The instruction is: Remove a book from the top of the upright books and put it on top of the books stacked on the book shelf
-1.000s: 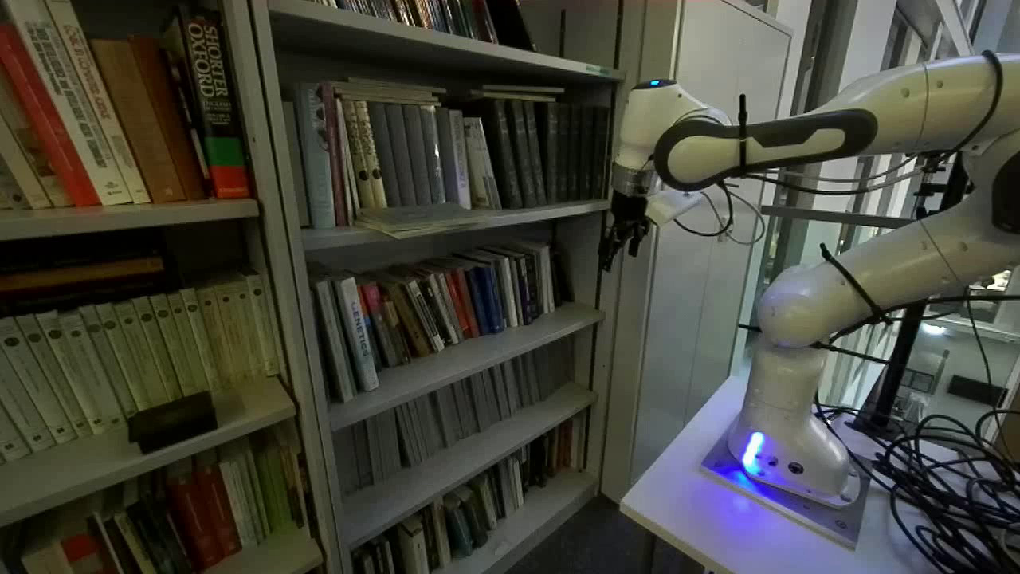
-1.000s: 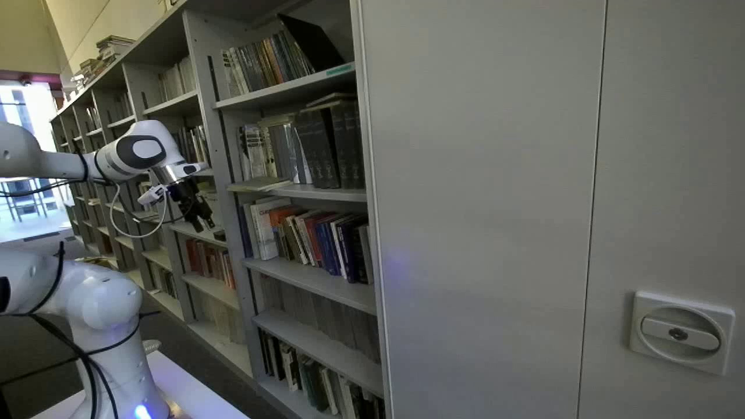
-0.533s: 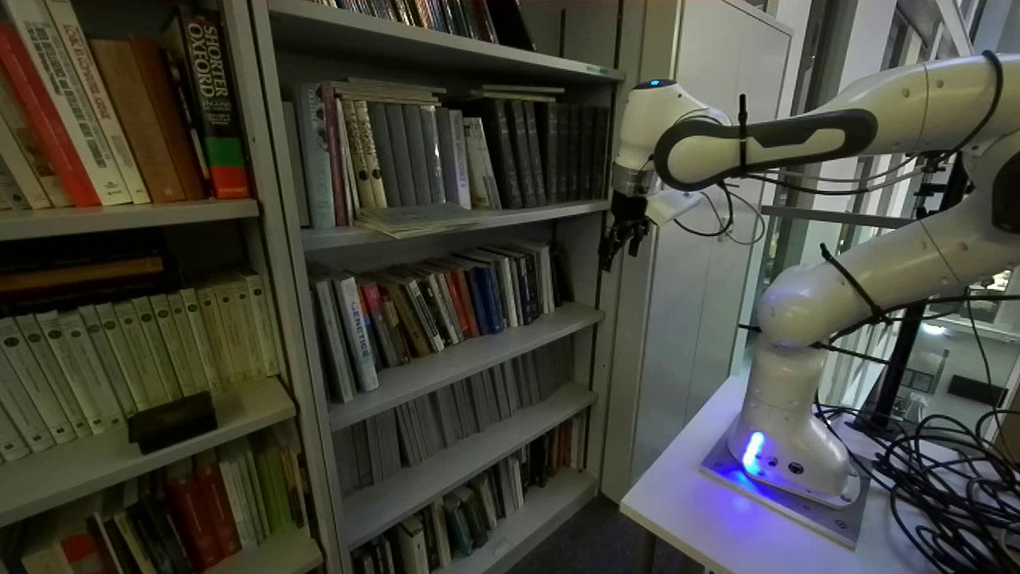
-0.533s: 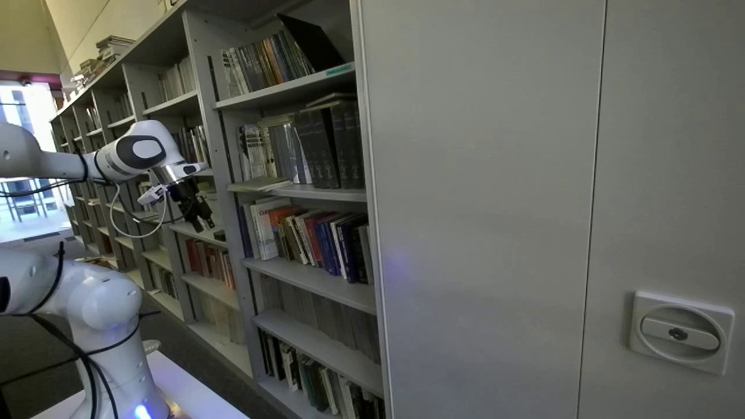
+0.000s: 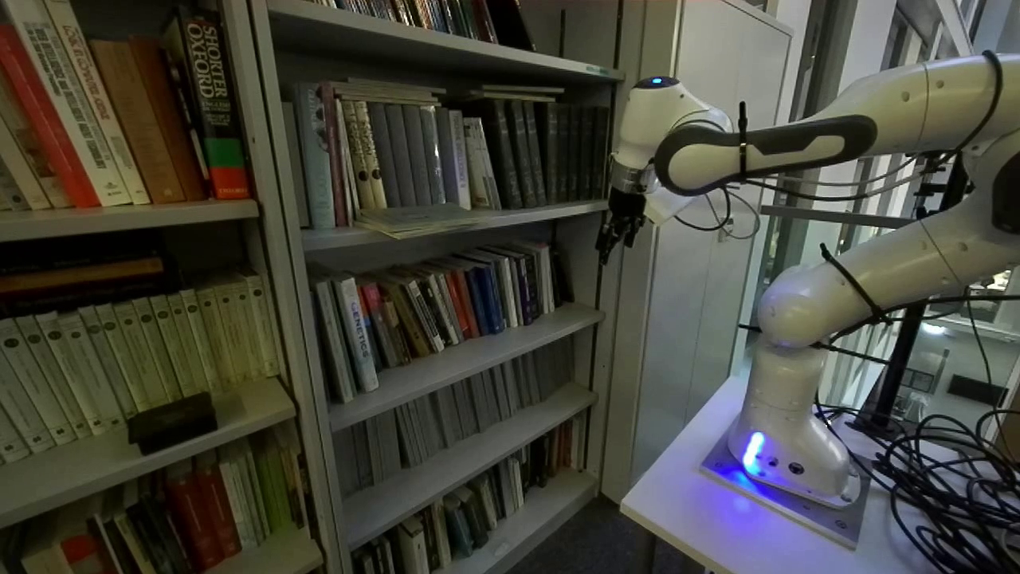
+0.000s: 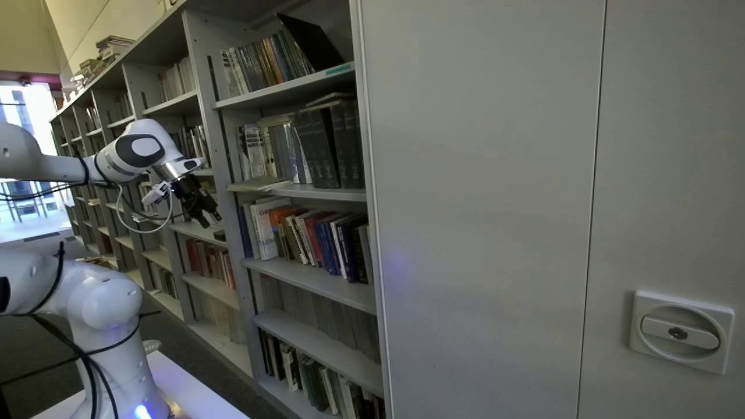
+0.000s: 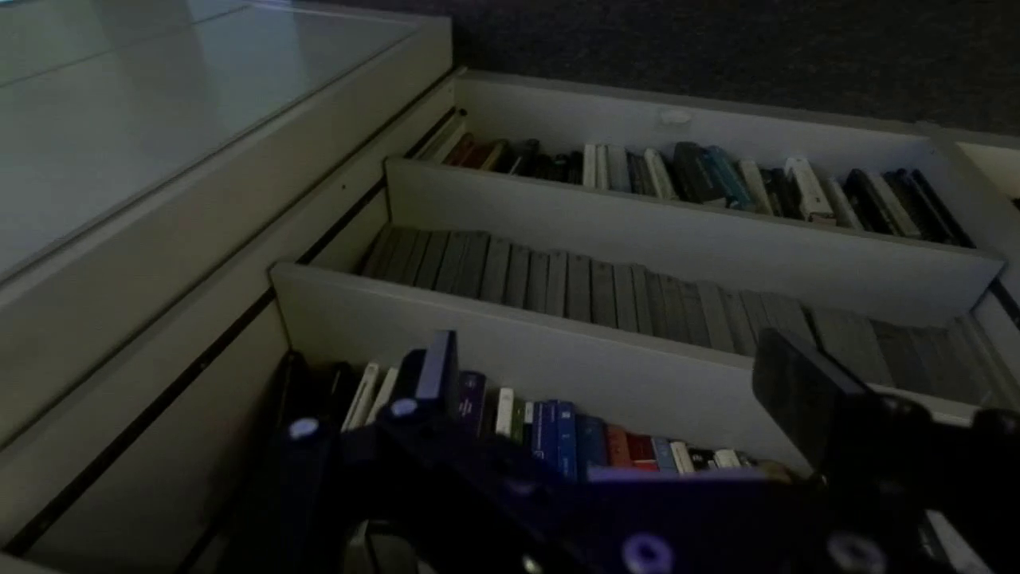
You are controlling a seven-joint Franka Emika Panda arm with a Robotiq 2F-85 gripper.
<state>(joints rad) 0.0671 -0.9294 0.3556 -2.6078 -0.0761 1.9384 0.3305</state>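
Observation:
The book shelf (image 5: 470, 355) is a grey metal unit with several boards of books, also in an exterior view (image 6: 308, 281). On its upper board, thin books (image 5: 390, 93) lie flat on top of upright books (image 5: 406, 155). More flat books (image 5: 522, 91) lie on the dark upright volumes (image 5: 526, 151). A low stack of flat books (image 5: 422, 218) lies at the board's front edge, also in an exterior view (image 6: 259, 184). My gripper (image 5: 616, 250) is open and empty, in front of the shelf's side near the cabinet, lower than that board. The wrist view (image 7: 606, 359) shows its fingers wide apart.
A grey cabinet (image 5: 701, 239) stands beside the shelf. A paler unit (image 5: 127, 219) with big volumes adjoins its other side. A dark object (image 5: 173, 421) sits on a board there. The robot base stands on a white table (image 5: 677, 486) with coiled cables (image 5: 948, 494).
My gripper has risen slightly and tilted a little, shifting slightly toward the shelf. The books have not moved.

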